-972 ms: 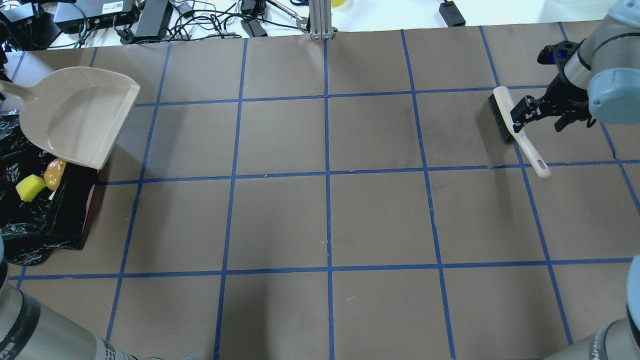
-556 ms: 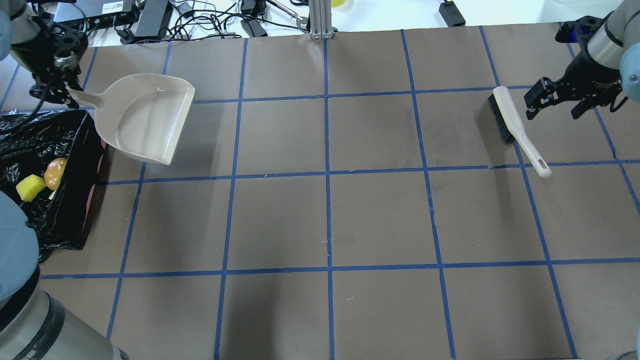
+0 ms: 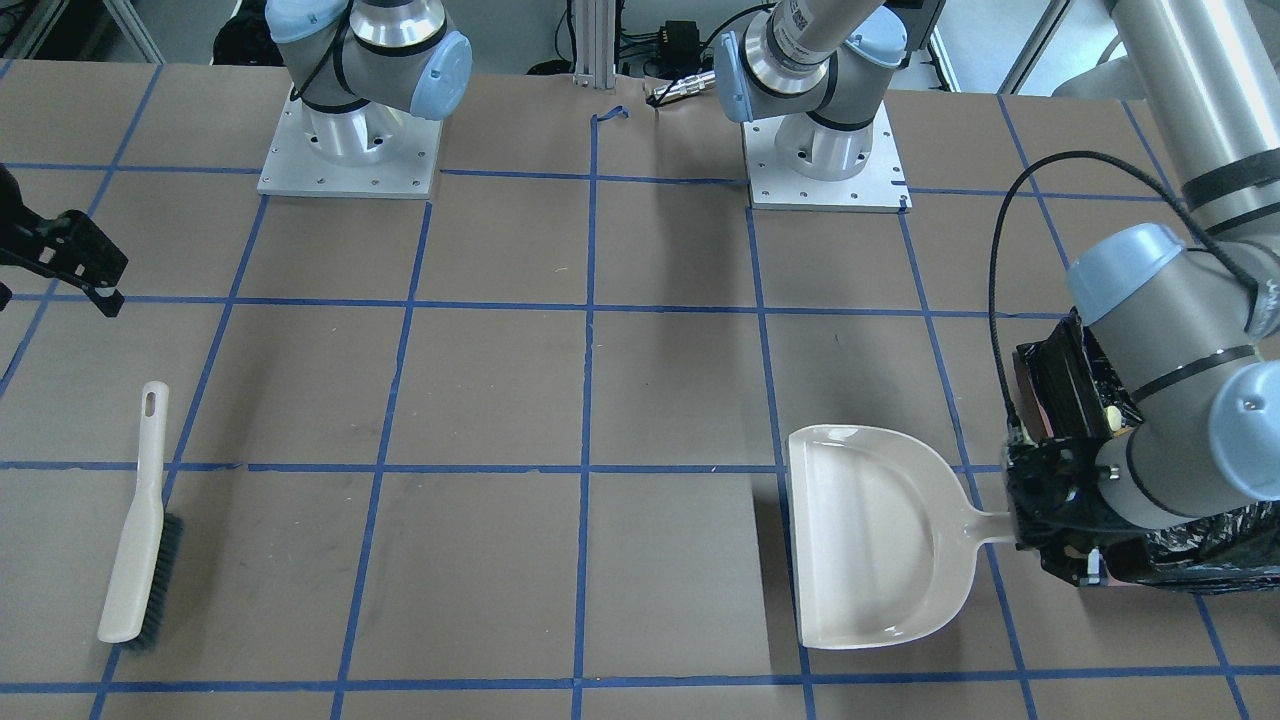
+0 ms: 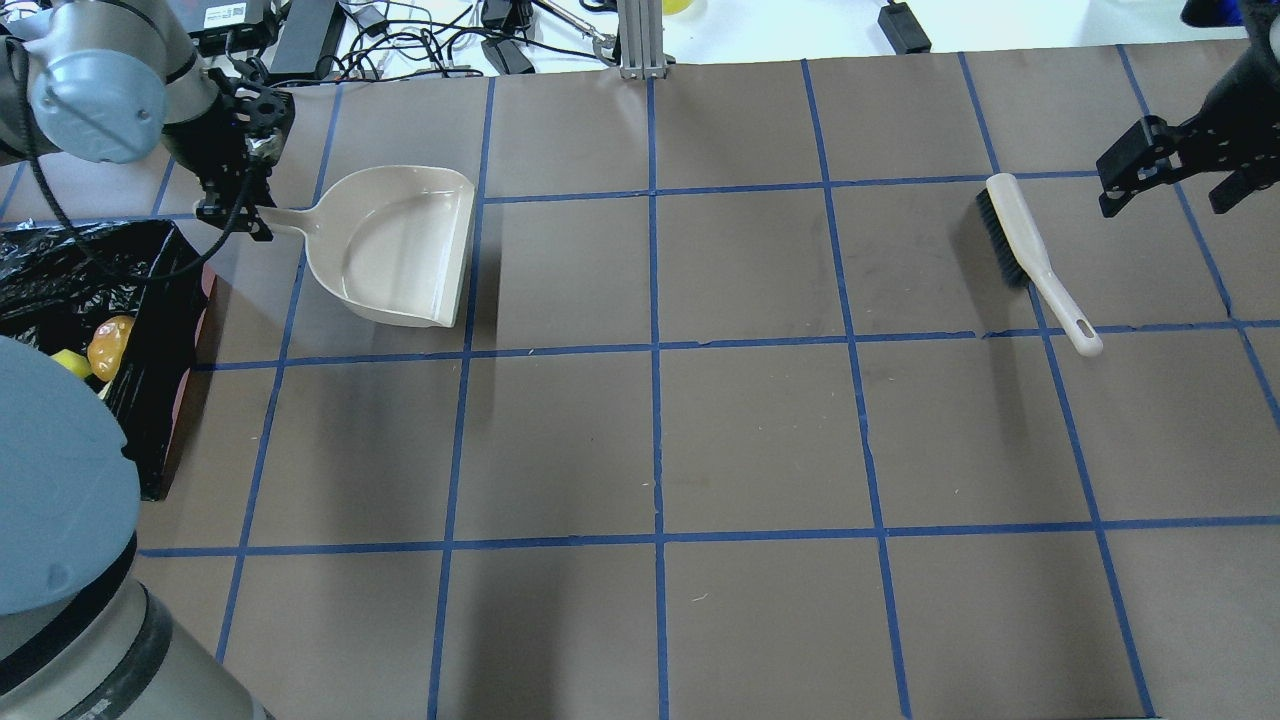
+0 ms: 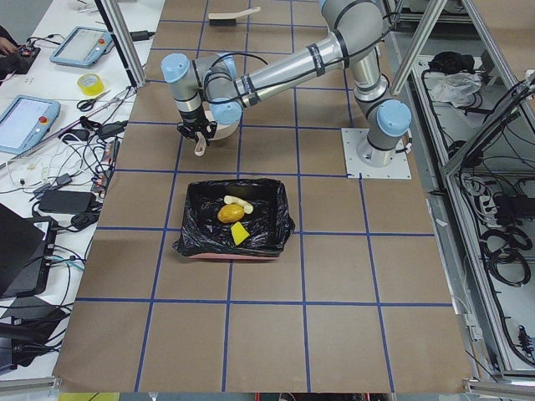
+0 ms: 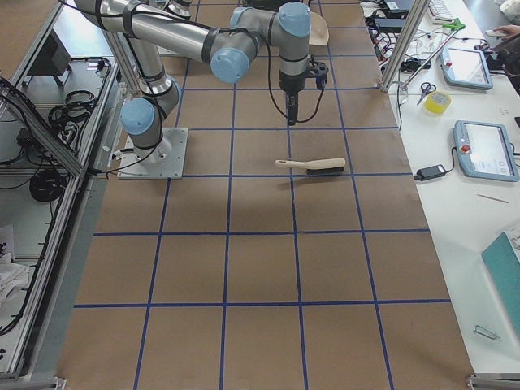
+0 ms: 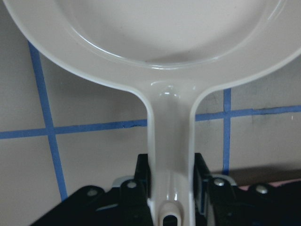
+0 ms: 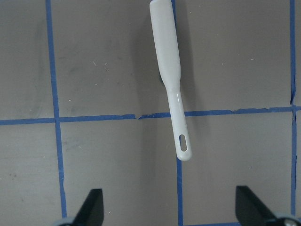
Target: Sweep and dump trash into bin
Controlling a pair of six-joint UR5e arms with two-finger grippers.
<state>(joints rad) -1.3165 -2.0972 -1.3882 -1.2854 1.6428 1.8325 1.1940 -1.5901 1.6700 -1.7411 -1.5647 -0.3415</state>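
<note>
The bin, lined with a black bag, stands at the table's left end. In the exterior left view it holds the golden-brown lump, the tan bread piece and the yellow-green sponge. The lump and sponge also show from overhead. My left gripper is shut on the handle of the empty beige dustpan, right of the bin; the handle sits between the jaws. My right gripper is open and empty, beyond the brush.
The brush lies flat on the table below my open right fingers. Cables and power supplies lie along the far table edge. A metal post stands at the far middle. My left arm's elbow covers part of the bin.
My left arm has carried the dustpan right, off the bin, and levelled it over the table. My right gripper has moved away from the brush, which has not moved.
</note>
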